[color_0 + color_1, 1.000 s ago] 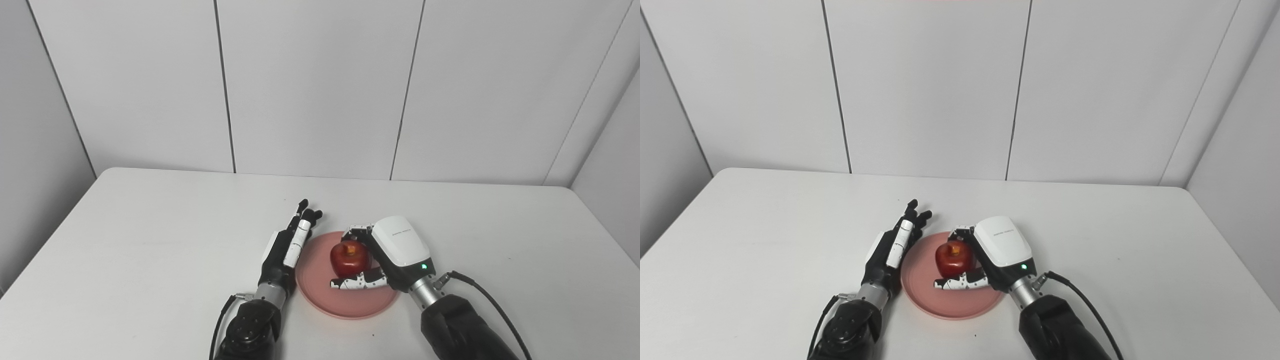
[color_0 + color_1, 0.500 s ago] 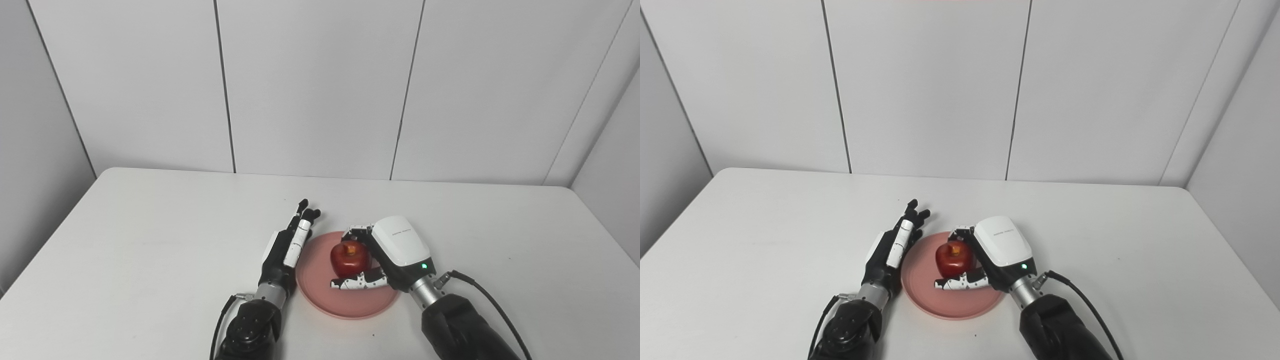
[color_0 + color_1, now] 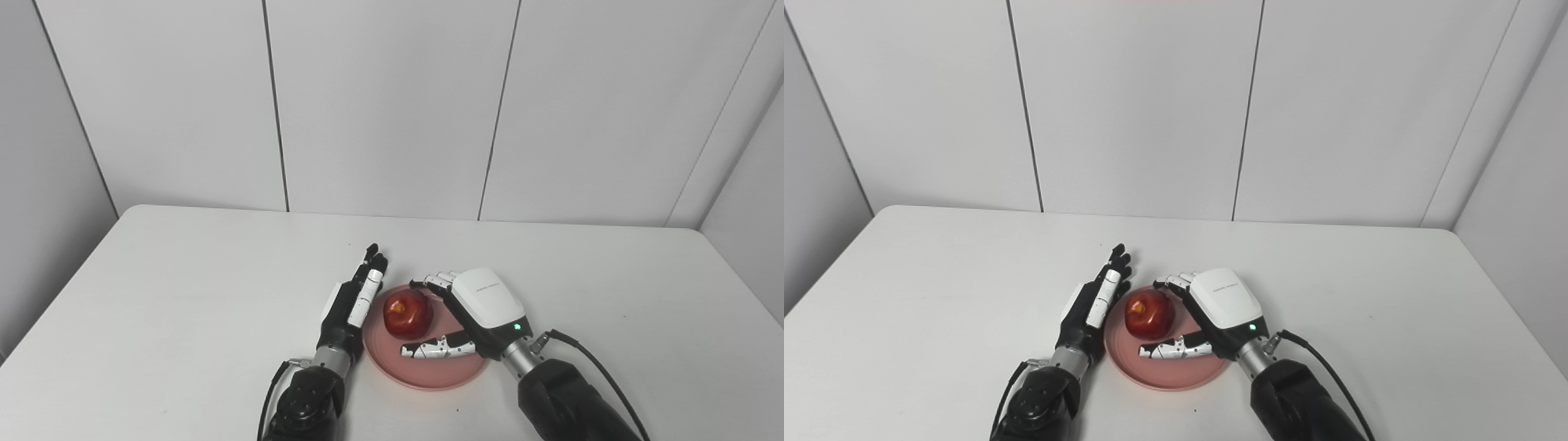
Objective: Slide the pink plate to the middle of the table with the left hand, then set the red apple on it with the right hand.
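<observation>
Now my right hand point(image 3: 474, 312) has let go of the red apple point(image 3: 407, 314), and the apple has rolled a bit to the left on the pink plate point(image 3: 429, 370). Before, my fingers were closed round it. My right hand is spread wide and holds nothing. Its fingers point(image 3: 436, 280) curve behind the apple and its thumb point(image 3: 436, 349) lies low over the plate, in front of the apple. The apple sits on the left part of the plate, just beside my left hand point(image 3: 354, 299). My left hand stands on its edge at the plate's left rim, with its fingers straight and close together, holding nothing.

The apple is round, shiny and dark red. The plate is round, flat and smooth. My right hand has a hard white shell on its back.

The surface point(image 3: 153, 294) is white and plain. Pale wall panels point(image 3: 386, 104) stand behind it.
</observation>
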